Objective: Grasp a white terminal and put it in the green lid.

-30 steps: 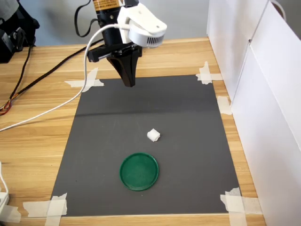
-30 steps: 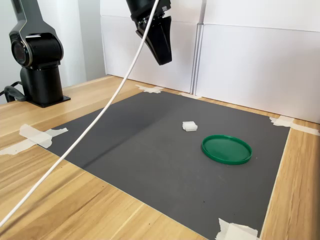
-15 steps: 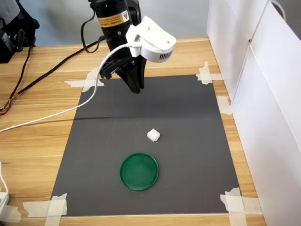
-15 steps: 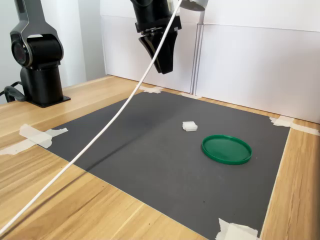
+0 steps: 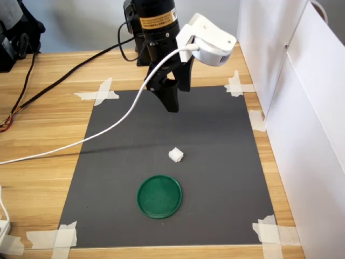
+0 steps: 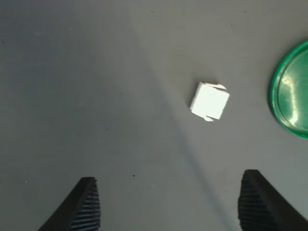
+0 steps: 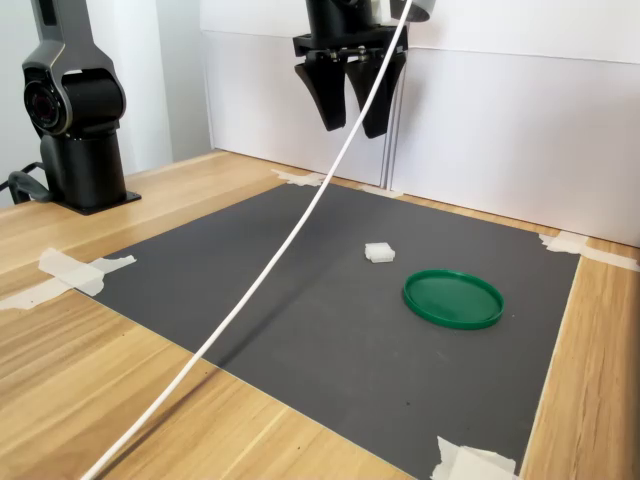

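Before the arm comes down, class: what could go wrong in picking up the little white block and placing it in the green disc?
1. The white terminal is tiny and sits turned at an angle to the open pincer, so the fingers may clip a corner and push it away.
2. It lies close beside the green lid; a wide-open finger might land on the rim.
3. The white cable hangs slack above the mat and could drag across both.
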